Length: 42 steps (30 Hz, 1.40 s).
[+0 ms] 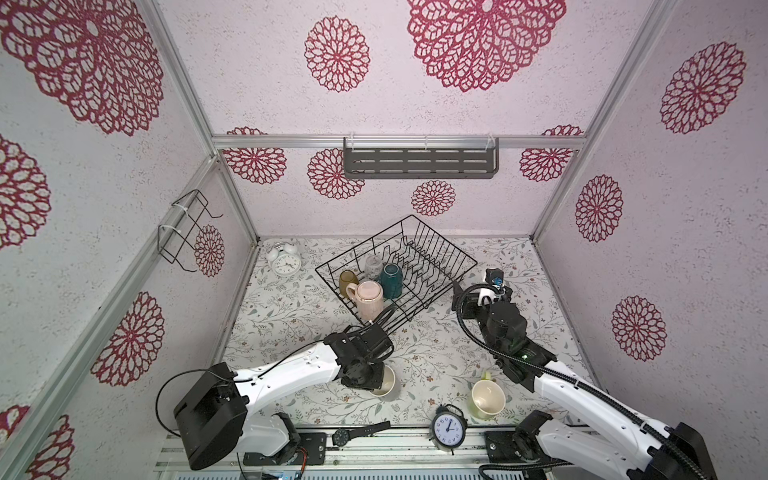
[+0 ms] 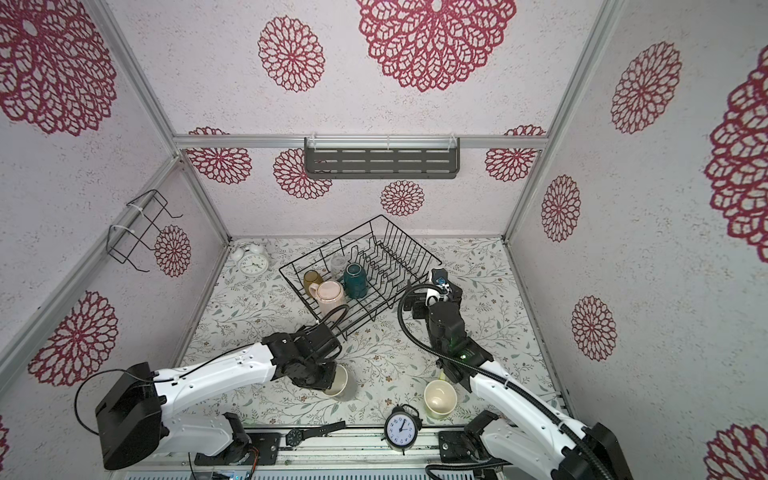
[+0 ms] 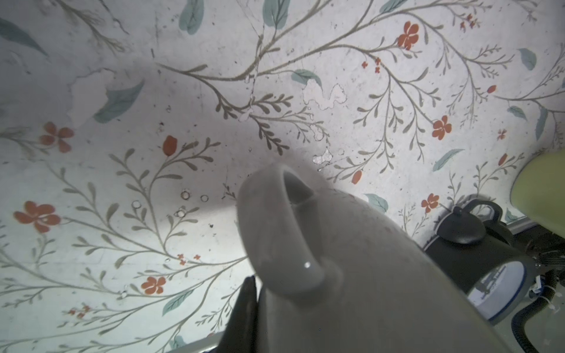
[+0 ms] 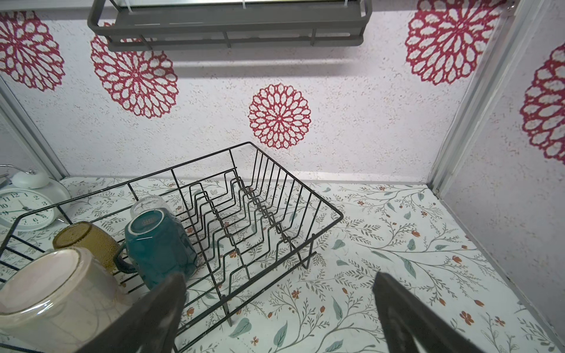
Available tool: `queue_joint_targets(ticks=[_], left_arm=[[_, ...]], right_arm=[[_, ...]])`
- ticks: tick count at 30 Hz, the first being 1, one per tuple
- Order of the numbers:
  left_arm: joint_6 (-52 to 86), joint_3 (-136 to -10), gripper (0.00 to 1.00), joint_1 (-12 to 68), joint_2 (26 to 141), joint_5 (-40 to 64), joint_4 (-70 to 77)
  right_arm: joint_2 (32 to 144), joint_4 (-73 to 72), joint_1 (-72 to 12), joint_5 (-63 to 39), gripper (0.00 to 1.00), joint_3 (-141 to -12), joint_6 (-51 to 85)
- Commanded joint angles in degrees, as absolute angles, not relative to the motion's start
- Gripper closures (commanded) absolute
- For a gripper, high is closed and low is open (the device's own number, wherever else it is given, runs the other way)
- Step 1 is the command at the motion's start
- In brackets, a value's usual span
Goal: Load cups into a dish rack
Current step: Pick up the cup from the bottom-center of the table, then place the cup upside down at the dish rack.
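The black wire dish rack (image 1: 444, 239) (image 4: 293, 176) stands at the back of the table. Upside down in its near end are an amber tumbler (image 1: 348, 280), a clear glass (image 1: 373, 266), a teal mug (image 1: 390, 280) and a pink mug (image 1: 370, 299). Near the front edge, my left gripper (image 1: 376, 384) (image 3: 260, 311) is shut on the wall of the grey mug (image 2: 340, 380) (image 3: 351, 275), one finger outside and the other hidden. A pale yellow-green mug (image 1: 487, 399) stands upright at the front right. By the rack's right corner, my right gripper (image 1: 480, 286) (image 4: 278, 276) hangs open, holding nothing.
A white alarm clock (image 1: 284, 262) sits at the back left. A dark alarm clock (image 1: 448, 428) and a wristwatch (image 1: 353, 434) lie along the front edge. A grey slotted shelf (image 1: 419, 160) hangs on the back wall, a wire bracket (image 1: 187, 230) on the left wall.
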<state>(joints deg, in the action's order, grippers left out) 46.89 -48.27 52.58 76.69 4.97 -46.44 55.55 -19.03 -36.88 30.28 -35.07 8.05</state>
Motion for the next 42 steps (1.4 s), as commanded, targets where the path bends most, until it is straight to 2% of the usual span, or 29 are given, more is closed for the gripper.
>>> queue_joint_targets(ticks=[1, 4, 8, 13, 16, 20, 22, 26, 30, 32, 36, 42], left_arm=[[43.78, -49.4, 0.93, 52.65, 70.61, 3.57, -47.33], [41.41, -50.42, 0.98, 52.65, 65.26, 3.68, -48.36], [38.32, -50.87, 0.98, 52.65, 56.94, 0.76, -46.01], [30.32, -49.37, 1.0, 52.55, 48.26, -11.32, -31.81], [23.96, -44.63, 1.0, 52.39, 45.4, -18.56, -19.03], [14.49, -42.71, 1.0, 49.86, 44.47, -22.94, -10.6], [11.85, -42.71, 1.0, 46.28, 44.43, -21.09, -7.96], [9.55, -41.75, 1.0, 39.48, 44.43, -10.93, -1.21], [6.76, -39.47, 1.0, 38.02, 45.28, -5.48, 6.84], [6.77, -39.61, 1.0, 37.5, 46.18, -2.25, 8.8], [10.29, -39.46, 1.0, 35.86, 47.58, 5.63, 13.86], [20.19, -39.66, 1.0, 30.71, 48.89, 16.12, 19.92]], right_arm=[[55.35, -19.33, -36.65, 30.04, 0.01, -36.99, 8.15], [55.15, -19.07, -36.64, 30.12, 0.01, -37.09, 8.44], [55.77, -19.32, -36.52, 25.67, 0.01, -37.84, 8.25], [61.41, -5.36, -35.33, 0.87, 0.01, -52.13, 13.58], [66.71, 6.79, -34.71, -5.51, 0.01, -62.74, 24.8], [74.18, 17.93, -32.64, -24.69, 0.01, -73.65, 28.47], [74.96, 17.49, -32.61, -29.04, 0.01, -74.32, 31.99], [75.87, 13.4, -32.0, -35.81, 0.01, -73.46, 40.39], [76.49, 0.46, -32.49, -44.34, 0.01, -69.03, 52.21], [76.12, -5.05, -32.86, -46.29, 0.01, -67.45, 53.4], [76.29, -7.69, -33.04, -49.07, 0.01, -67.18, 51.31], [75.89, -26.71, -33.67, -51.25, 0.01, -61.02, 61.01]])
